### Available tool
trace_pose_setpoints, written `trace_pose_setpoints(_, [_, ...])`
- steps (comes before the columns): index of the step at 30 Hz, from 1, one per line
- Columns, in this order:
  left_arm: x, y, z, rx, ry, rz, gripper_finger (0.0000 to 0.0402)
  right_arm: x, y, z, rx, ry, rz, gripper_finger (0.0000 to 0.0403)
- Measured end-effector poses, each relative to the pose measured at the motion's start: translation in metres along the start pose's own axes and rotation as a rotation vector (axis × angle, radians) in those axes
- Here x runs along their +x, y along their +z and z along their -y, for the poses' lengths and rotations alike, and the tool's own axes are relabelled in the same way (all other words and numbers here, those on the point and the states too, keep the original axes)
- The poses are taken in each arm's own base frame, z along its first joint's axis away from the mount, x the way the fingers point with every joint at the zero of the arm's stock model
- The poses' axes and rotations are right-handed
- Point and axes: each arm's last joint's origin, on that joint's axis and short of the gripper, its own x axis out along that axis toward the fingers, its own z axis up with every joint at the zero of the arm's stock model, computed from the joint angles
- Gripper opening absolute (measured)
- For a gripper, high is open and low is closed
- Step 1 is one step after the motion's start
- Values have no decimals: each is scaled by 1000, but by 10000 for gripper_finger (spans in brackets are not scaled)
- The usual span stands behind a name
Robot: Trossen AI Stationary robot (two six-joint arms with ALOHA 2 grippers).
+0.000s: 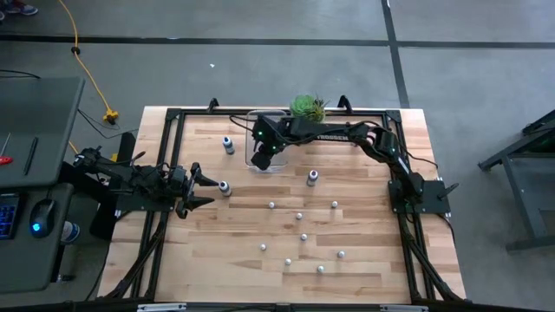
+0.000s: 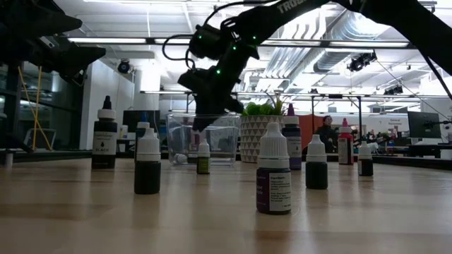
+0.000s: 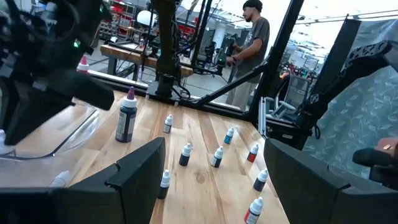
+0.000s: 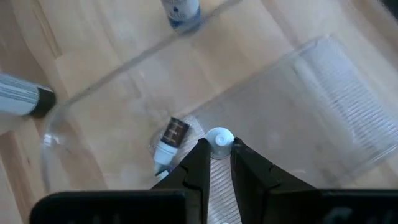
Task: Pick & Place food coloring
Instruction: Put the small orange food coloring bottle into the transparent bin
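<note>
Several tiny food coloring bottles [image 1: 299, 216] stand upright on the wooden table; taller ones stand at the far left [image 1: 229, 145] and near the middle [image 1: 312, 178]. A clear bin [image 1: 263, 161] stands at the far middle, and one bottle [image 4: 169, 140] lies on its side on the bin's floor. My right gripper [image 1: 260, 156] hangs over the bin, shut on a white-capped bottle [image 4: 219, 138]. My left gripper [image 1: 201, 191] is open and empty at the table's left, just left of a bottle [image 1: 225, 187]; in its wrist view its fingers [image 3: 137, 177] stand wide apart. My right gripper pinches a small bottle at its white cap [image 4: 219, 137] between its two fingertips. The fingers point down into the clear bin. The fingers hide the bottle's body, so I cannot tell whether it hangs clear or rests on the bin's floor.
A green succulent in a white pot [image 1: 307, 107] stands just right of the bin at the far edge. A black frame [image 1: 173, 117] runs around the table. A desk with a mouse [image 1: 39, 217] is off the left side. People show in the room beyond [image 3: 252, 37].
</note>
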Motion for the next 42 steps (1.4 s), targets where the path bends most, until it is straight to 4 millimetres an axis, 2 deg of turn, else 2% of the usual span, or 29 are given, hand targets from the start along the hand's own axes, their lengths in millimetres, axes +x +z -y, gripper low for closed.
trace_pose_setpoints(8, [0,0,0,0,0,0,271,9,-8,0,13,30,0,53])
trace_pose_setpoints(29, [0,0,0,0,0,0,271,18,-13,-7,11,75,-34,62])
trace_pose_setpoints(42, [0,0,0,0,0,0,271,18,-14,-8,-8,84,-37,116])
